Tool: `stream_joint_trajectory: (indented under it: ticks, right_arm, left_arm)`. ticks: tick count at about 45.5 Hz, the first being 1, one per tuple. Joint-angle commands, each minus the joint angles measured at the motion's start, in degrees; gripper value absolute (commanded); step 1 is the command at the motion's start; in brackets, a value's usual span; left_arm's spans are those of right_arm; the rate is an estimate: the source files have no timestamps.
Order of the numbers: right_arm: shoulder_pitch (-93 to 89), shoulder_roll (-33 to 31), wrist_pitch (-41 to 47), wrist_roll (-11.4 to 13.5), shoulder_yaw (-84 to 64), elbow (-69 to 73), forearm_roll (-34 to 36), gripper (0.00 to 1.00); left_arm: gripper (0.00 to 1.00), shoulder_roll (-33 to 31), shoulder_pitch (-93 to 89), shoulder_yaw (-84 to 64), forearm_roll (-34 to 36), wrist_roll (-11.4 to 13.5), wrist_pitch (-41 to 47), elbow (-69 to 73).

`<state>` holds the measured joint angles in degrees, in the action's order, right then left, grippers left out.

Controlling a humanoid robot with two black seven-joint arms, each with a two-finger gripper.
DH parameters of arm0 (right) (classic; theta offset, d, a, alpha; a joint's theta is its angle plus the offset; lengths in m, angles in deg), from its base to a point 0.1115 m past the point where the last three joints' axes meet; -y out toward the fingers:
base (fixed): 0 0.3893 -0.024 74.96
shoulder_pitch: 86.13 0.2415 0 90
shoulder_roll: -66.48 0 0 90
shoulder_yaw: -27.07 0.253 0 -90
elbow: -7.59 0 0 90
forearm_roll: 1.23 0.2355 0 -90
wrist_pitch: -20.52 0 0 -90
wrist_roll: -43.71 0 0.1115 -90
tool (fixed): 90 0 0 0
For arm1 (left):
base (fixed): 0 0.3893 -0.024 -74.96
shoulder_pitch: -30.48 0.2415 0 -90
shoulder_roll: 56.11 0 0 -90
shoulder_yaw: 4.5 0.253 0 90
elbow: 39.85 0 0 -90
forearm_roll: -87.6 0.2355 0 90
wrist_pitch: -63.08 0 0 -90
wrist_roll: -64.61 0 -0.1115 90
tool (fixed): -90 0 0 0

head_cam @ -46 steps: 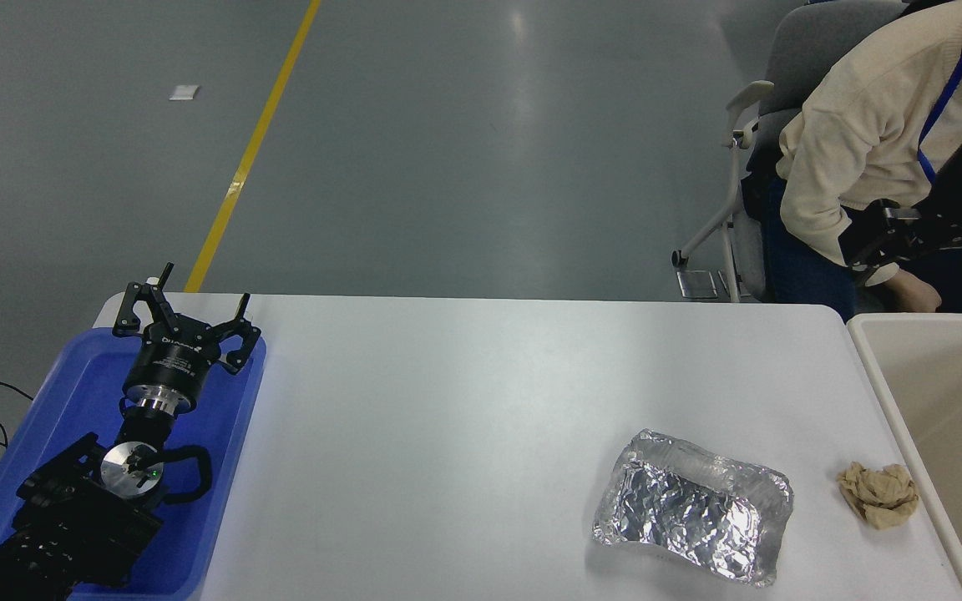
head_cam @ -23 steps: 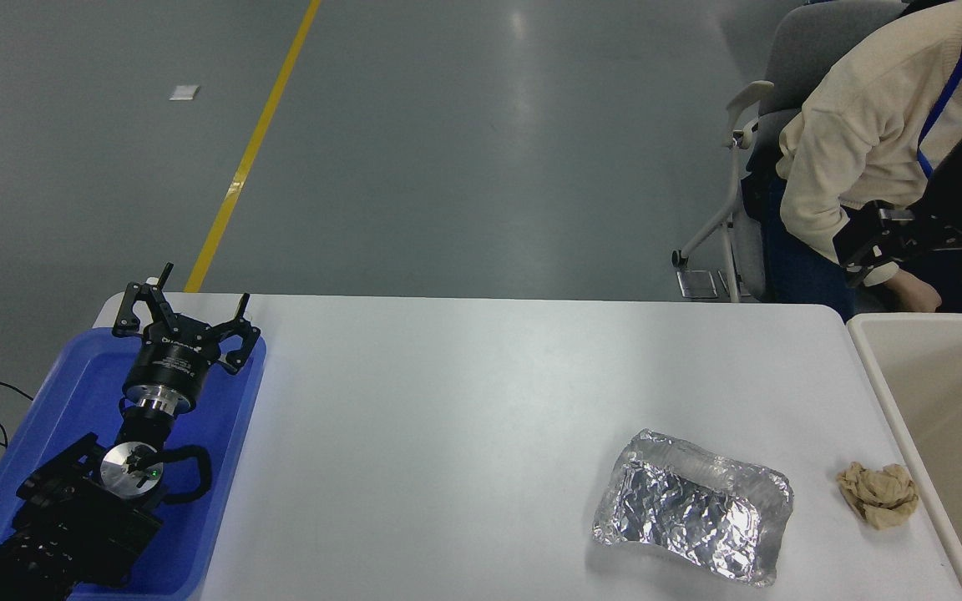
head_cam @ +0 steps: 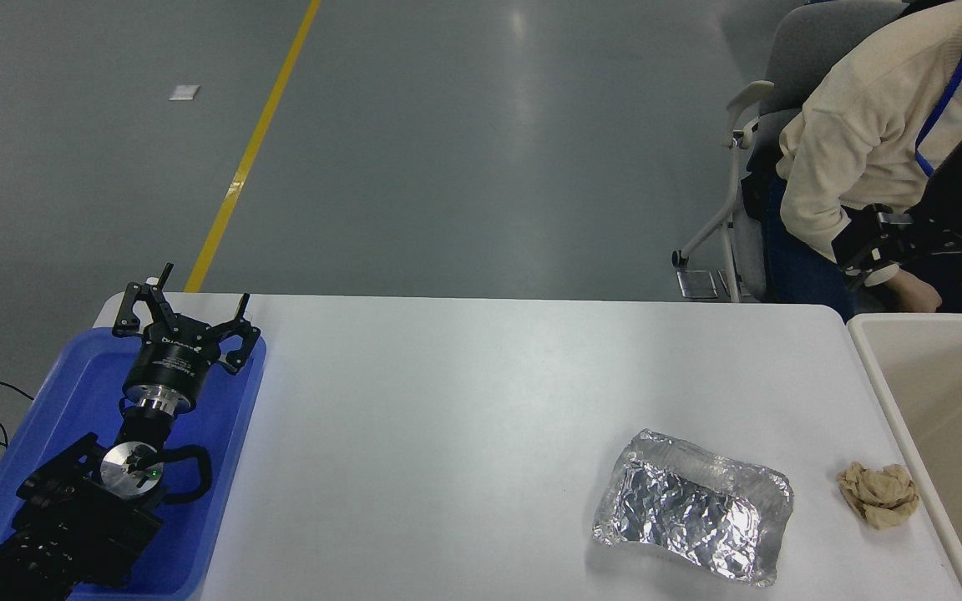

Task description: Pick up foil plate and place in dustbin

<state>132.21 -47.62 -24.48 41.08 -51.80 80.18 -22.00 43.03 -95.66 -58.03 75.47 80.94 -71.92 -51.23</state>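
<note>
The foil plate [head_cam: 692, 506], a crinkled silver tray, lies flat on the white table [head_cam: 481, 401] at the front right. The cream dustbin [head_cam: 944, 401] stands at the table's right end, partly cut off by the picture's edge. My right arm comes in from the right edge, held high behind the dustbin, and its gripper [head_cam: 861, 249] is far above and behind the plate, touching nothing. My left gripper [head_cam: 184, 315] is parked open and empty over the blue tray at the lower left.
A small crumpled brown paper ball [head_cam: 878, 494] lies between the foil plate and the dustbin. A shallow blue tray [head_cam: 222, 467] sits at the table's left end. A person in a cream sweater [head_cam: 865, 125] sits on a grey chair at the far right.
My right arm at the right edge has shifted slightly. The foil plate, paper ball and left arm have not moved.
</note>
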Motion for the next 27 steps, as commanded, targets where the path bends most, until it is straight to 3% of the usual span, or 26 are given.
stream_joint_trajectory:
  ticks: [1,15,27]
  right_arm:
    - [-1.6,0.11,0.0,0.0,0.03,0.01,0.12,1.0]
    - [-7.93,0.02,0.0,0.0,-0.06,0.18,0.73,1.0]
    - [-21.54,0.46,0.0,0.0,8.73,-1.83,0.73,1.0]
  left_arm:
    - [1.0,0.0,0.02,0.0,0.01,0.01,0.0,-0.04]
    - [1.0,0.0,0.02,0.0,0.01,0.1,0.0,0.04]
    - [1.0,0.0,0.02,0.0,0.01,0.1,0.0,0.04]
